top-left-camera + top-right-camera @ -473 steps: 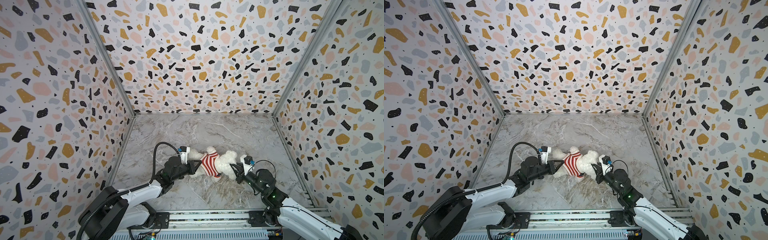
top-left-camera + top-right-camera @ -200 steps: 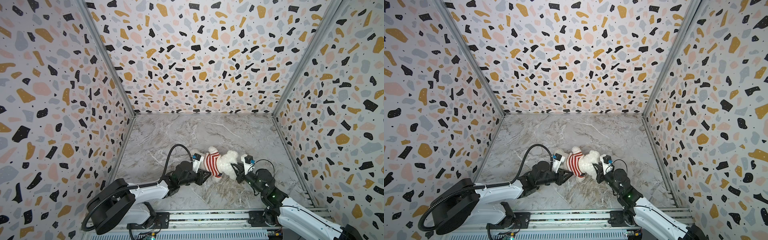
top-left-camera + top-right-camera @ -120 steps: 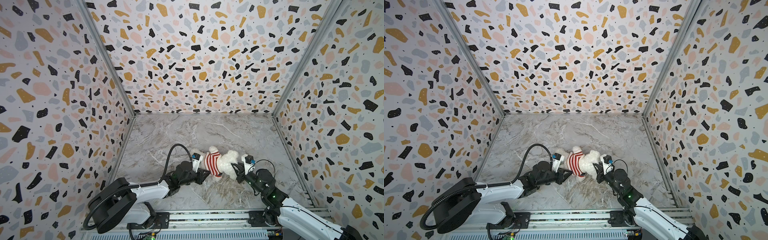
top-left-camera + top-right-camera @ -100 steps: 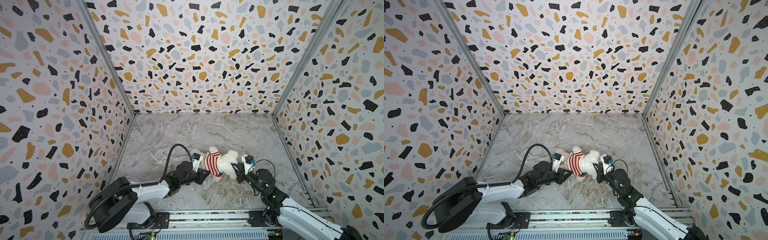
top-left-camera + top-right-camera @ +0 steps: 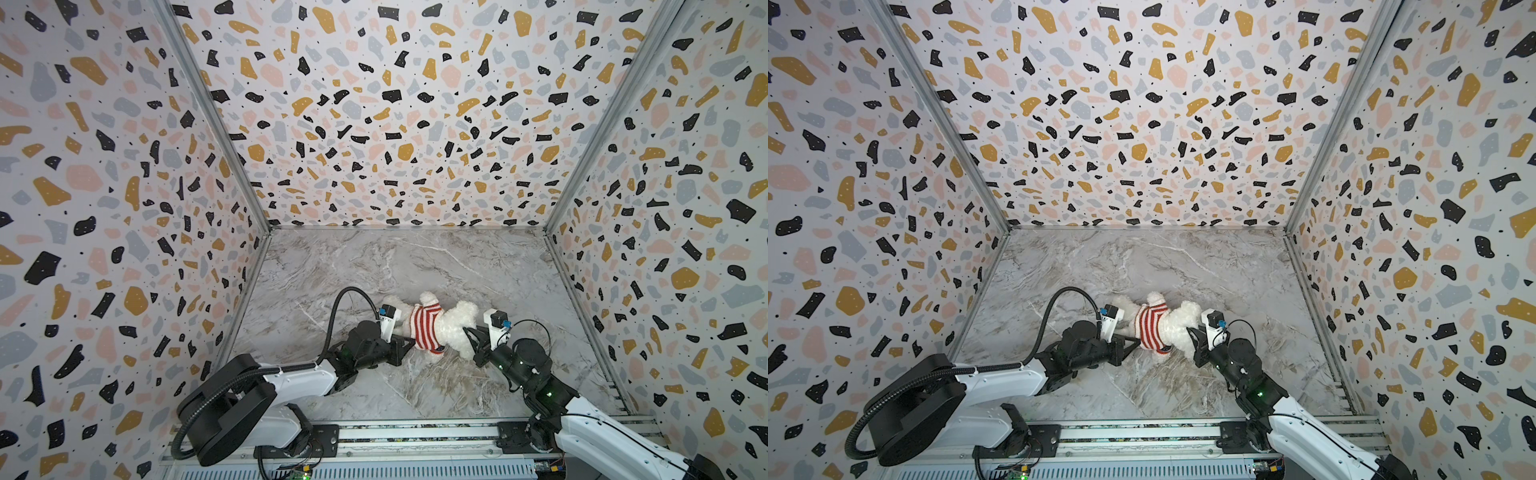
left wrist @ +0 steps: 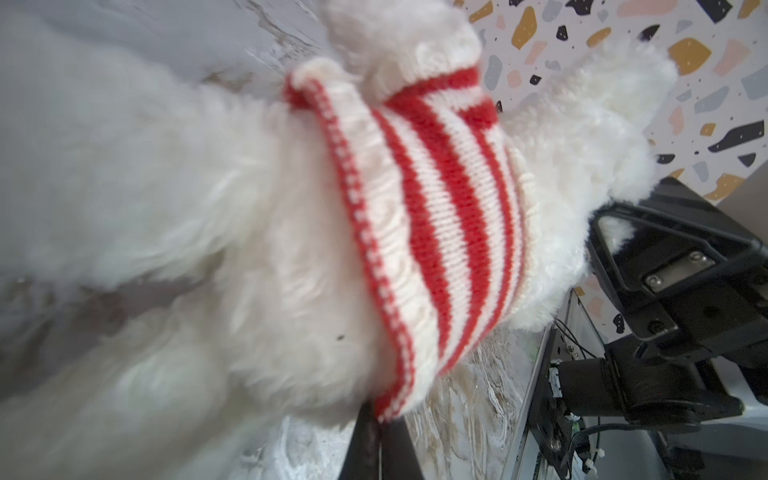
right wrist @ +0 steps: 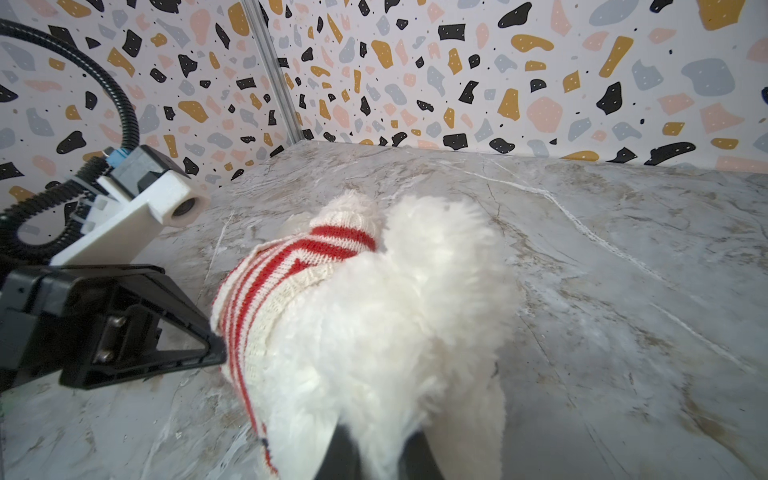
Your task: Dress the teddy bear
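The teddy bear (image 5: 457, 320), wearing a red-and-white striped sweater (image 5: 424, 329), lies near the front of the worktop (image 5: 374, 266), with the left gripper (image 5: 410, 344) pinched closed on the sweater's hem and the right gripper (image 5: 468, 335) clamped on its fluffy head.

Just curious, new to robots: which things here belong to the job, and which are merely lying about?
Job: teddy bear, striped sweater, left tool pinching its hem, right tool gripping the bear.
Just there: marble table, speckled walls, rail.
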You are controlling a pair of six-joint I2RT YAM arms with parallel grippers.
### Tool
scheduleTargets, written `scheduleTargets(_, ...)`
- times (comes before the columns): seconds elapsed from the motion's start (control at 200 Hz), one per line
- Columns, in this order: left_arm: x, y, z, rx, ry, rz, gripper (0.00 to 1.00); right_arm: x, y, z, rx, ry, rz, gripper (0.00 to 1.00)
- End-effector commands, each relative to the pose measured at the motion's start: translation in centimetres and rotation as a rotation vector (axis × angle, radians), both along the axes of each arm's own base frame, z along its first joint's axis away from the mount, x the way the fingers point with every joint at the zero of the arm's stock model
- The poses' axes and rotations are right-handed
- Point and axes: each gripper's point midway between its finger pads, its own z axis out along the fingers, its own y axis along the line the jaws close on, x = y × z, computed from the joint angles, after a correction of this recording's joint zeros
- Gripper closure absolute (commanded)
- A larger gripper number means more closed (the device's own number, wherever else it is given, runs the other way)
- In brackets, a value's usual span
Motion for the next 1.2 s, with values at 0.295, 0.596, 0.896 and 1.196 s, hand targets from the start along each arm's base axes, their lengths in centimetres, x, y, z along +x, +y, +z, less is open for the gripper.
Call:
scheduleTargets(0.295, 2.4, 3.8, 0.4, 0.02, -0.027, 0.136, 1.0, -0.2, 0.7, 6.3, 0.093, -0.102, 0.038, 1.0)
scheduleTargets(0.596, 2.7, 4.9, 0.9, 0.035, -0.06, 0.167, 1.0, -0.2, 0.8, 7.7, 0.118, -0.125, 0.043, 1.0)
scheduleTargets(0.896, -0.2, -0.3, 2.5, -0.031, -0.104, -0.071, 1.0, -1.1, 2.2, 7.4, 0.109, -0.145, 0.143, 1.0)
scheduleTargets(1.196, -1.4, -0.3, 4.1, -0.057, -0.128, -0.116, 0.68, -2.6, 2.4, 7.2, 0.046, -0.269, 0.214, 1.0)
